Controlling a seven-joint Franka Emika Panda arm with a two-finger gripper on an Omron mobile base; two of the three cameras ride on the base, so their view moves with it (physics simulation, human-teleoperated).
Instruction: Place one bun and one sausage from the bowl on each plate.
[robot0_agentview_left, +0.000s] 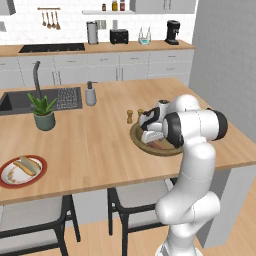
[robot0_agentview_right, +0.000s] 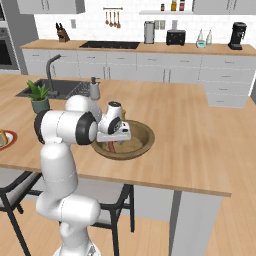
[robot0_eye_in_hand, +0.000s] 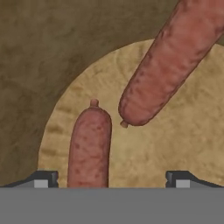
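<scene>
Sausage (robot0_eye_in_hand: 89, 146) between wide-spread pincer (robot0_eye_in_hand: 111, 178) tips, inside bowl (robot0_agentview_right: 142, 131)

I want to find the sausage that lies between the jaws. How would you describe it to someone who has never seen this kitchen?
Start at the wooden island counter and find the wide brown bowl near its front edge, under the robot's hand. Two sausages lie on its pale flat bottom. The wanted sausage lies between the open jaws, pointing straight away from the hand, while the other sausage lies slanted, further away.
</scene>
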